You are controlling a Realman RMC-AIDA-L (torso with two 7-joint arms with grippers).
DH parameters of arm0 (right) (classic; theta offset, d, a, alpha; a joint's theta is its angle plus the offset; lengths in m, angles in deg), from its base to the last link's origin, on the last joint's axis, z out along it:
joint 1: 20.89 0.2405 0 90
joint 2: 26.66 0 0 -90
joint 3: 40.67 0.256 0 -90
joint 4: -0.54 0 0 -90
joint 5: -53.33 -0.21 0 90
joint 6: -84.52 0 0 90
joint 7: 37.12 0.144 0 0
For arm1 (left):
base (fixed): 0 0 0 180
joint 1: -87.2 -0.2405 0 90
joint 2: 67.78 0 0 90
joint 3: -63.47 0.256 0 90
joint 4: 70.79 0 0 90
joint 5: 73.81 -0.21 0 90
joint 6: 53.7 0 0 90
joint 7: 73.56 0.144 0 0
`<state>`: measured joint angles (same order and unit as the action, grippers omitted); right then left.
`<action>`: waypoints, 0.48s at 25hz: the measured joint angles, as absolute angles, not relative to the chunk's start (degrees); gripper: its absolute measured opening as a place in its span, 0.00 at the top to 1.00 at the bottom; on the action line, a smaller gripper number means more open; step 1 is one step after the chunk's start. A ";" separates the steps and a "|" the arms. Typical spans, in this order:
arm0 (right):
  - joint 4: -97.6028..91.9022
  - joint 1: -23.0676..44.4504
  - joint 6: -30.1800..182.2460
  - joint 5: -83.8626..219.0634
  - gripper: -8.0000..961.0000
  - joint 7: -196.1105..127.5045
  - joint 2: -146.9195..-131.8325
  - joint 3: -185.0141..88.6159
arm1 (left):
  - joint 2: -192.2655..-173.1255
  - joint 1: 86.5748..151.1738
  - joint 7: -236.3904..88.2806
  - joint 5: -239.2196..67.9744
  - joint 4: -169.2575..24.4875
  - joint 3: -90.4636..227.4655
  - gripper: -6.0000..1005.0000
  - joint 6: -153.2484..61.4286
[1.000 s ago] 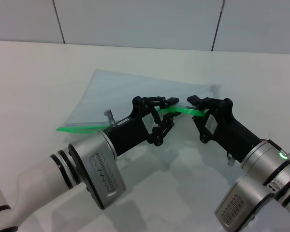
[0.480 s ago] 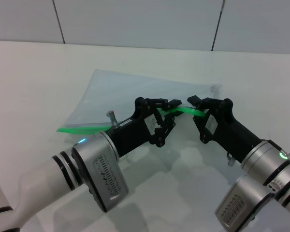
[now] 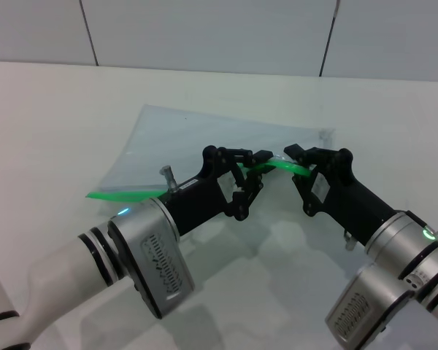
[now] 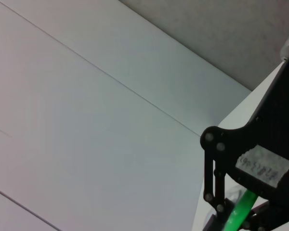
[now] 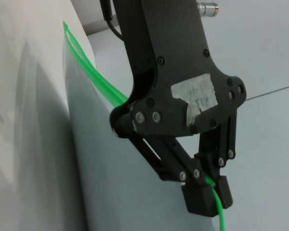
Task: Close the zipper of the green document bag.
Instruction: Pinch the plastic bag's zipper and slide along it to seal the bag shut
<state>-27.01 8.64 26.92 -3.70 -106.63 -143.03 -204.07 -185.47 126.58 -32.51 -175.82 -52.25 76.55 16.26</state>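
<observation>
The green document bag point(image 3: 204, 135) is a translucent pale pouch lying on the white table, with its near long edge lifted. The zipper point(image 3: 117, 195) runs as a bright green strip along that edge from the left corner up to both grippers. My left gripper point(image 3: 261, 162) is shut on the strip near its right end. My right gripper point(image 3: 296, 162) is shut on the strip's end, a few centimetres away. The right wrist view shows the right gripper pinching the zipper point(image 5: 94, 72). The slider tab is hidden between the fingers.
The white table point(image 3: 51, 117) stretches around the bag on all sides. A grey panelled wall point(image 3: 204, 33) stands behind the table's far edge. Both forearms cross the near part of the table, the left arm point(image 3: 139, 248) and the right arm point(image 3: 394, 255).
My left gripper has closed a little further on the green strip. The right gripper has held its place.
</observation>
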 joint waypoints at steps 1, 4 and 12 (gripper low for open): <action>-26.95 8.65 26.93 -3.70 0.93 -106.57 -143.03 -204.00 | -185.47 126.58 -32.51 -175.78 -52.25 76.53 0.91 16.25; -26.78 8.65 26.86 -3.91 0.93 -106.26 -143.00 -203.80 | -185.47 126.58 -32.51 -175.61 -52.25 76.46 0.91 15.87; -26.46 8.59 26.74 -4.39 0.93 -106.04 -142.85 -202.59 | -185.46 126.58 -32.51 -175.36 -52.26 76.30 0.91 14.94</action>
